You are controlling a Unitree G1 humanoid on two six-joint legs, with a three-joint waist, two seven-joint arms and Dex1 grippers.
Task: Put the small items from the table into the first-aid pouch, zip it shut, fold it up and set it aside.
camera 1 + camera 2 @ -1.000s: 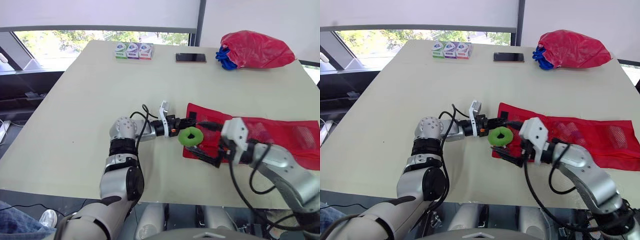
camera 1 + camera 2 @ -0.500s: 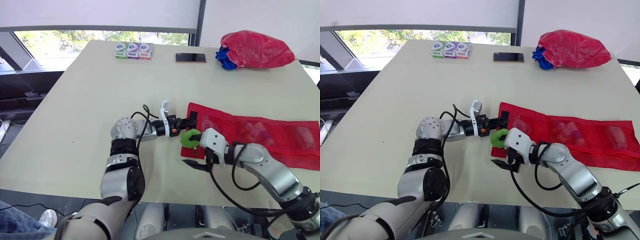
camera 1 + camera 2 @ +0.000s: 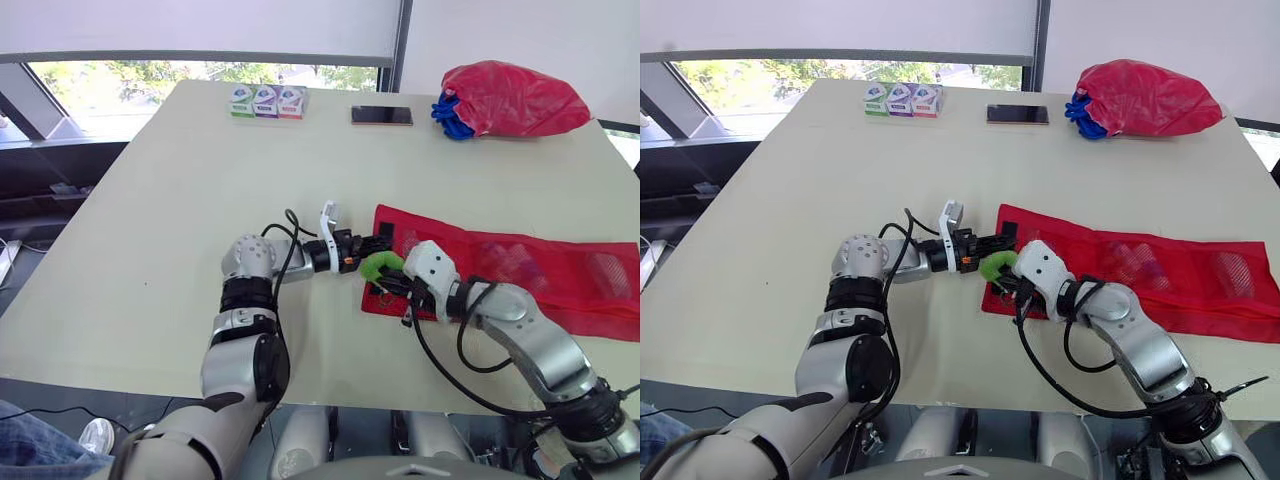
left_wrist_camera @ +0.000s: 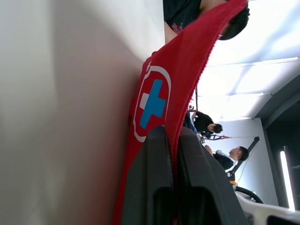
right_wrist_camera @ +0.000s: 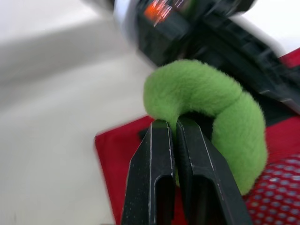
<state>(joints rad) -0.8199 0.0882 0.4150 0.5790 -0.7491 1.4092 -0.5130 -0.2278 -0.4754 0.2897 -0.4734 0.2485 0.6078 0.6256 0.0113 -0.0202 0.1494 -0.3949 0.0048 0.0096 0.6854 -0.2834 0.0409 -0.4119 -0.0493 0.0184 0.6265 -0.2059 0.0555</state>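
L tool (image 3: 384, 243) on pouch (image 3: 560, 270) by ring (image 3: 377, 264); phone (image 3: 381, 116) beyond

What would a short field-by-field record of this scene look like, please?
pouch: red, unfolded on the table, mesh pockets facing up
left gripper: fingers shut on the pouch's left edge
right gripper: fingers shut on the ring
ring: green, fuzzy, held at the pouch's left end, beside the left gripper
far edge: three small boxes, phone, red bag
task state: ring not yet inside; pouch not folded
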